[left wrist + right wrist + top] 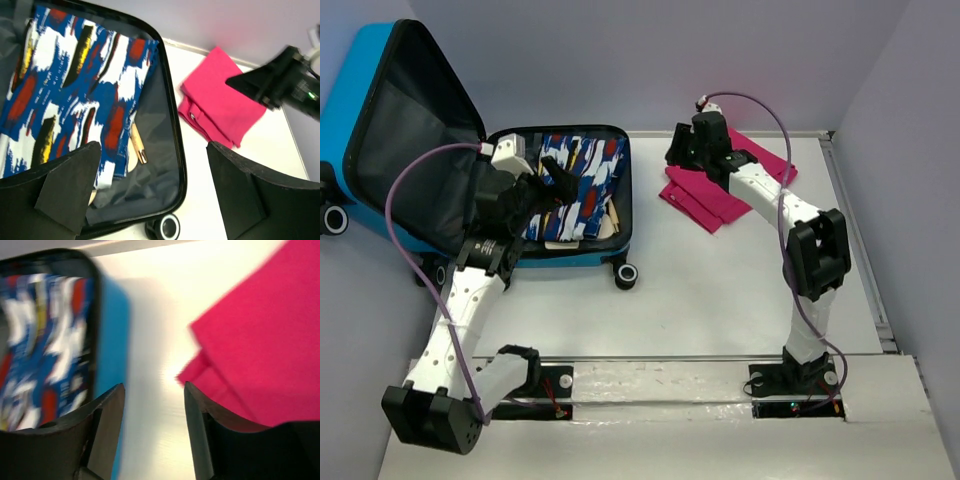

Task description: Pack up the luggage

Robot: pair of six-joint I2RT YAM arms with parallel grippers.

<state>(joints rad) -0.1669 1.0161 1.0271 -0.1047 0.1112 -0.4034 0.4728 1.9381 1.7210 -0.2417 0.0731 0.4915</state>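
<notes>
The luggage (350,90) is laid open at the left rear of the table (720,300), with its lid propped up and cut off by the frame edge. The left gripper (558,178), jaws spread wide and empty, is held over the patterned cloth (588,185) in the base. The right gripper (682,150), parted and holding nothing, is poised at the pink cloth (715,205), well apart from the luggage. Its wrist view is blurred. Bare tabletop is seen between luggage and cloth.
</notes>
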